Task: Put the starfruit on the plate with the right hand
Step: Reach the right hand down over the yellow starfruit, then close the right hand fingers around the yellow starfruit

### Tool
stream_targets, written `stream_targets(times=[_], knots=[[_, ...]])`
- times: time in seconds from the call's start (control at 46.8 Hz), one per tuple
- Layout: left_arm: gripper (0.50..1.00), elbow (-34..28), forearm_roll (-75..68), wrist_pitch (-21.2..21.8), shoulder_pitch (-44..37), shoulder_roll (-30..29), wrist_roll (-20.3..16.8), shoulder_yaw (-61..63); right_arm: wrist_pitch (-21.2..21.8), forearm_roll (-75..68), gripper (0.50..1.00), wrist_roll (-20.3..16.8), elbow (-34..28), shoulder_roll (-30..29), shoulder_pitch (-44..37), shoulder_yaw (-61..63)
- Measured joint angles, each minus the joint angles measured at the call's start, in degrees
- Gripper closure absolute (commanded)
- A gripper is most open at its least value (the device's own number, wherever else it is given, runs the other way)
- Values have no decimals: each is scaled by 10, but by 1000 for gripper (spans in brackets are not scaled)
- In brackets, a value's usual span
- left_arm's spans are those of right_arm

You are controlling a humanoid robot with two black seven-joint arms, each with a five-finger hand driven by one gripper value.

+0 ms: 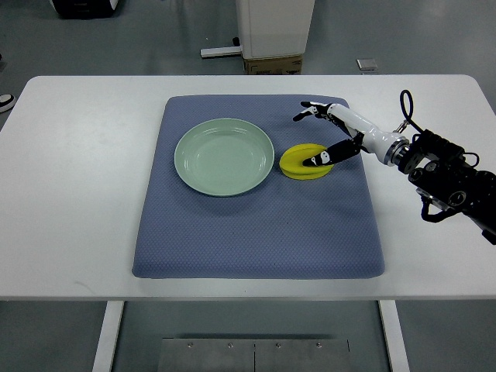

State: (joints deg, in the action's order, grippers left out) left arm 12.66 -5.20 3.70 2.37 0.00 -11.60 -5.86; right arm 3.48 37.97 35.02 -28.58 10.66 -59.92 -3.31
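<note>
On the table point(77, 186), largest first:
table: white, mat lies across its middle
mat point(256, 232): blue-grey, padded, carries plate and fruit
right arm point(449, 178): comes in from the right edge, dark wrist block with a cable loop, white forearm piece reaching over the mat's far right corner
plate point(225, 156): pale green, round, bare, left of centre on the mat
starfruit point(298, 161): yellow, flat on the mat just right of the plate rim (looks a hair apart, not on the plate)
right hand point(329, 136): fingers spread; one dark finger point(324, 158) reaches over the fruit, the others point away above it, no closed grasp visible
left arm: out of view
</note>
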Motion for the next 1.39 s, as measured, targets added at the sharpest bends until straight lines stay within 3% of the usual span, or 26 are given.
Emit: stream_targets(times=[0.599, 0.898, 1.39], knots=[[500, 0, 0, 0, 0, 0, 0, 0, 3, 2, 517, 0, -5, -2, -10, -10], [500, 0, 0, 0, 0, 0, 0, 0, 1, 3, 519, 0, -51, 4, -14, -31], [500, 0, 0, 0, 0, 0, 0, 0, -39, 4, 632, 0, -7, -16, -3, -63]])
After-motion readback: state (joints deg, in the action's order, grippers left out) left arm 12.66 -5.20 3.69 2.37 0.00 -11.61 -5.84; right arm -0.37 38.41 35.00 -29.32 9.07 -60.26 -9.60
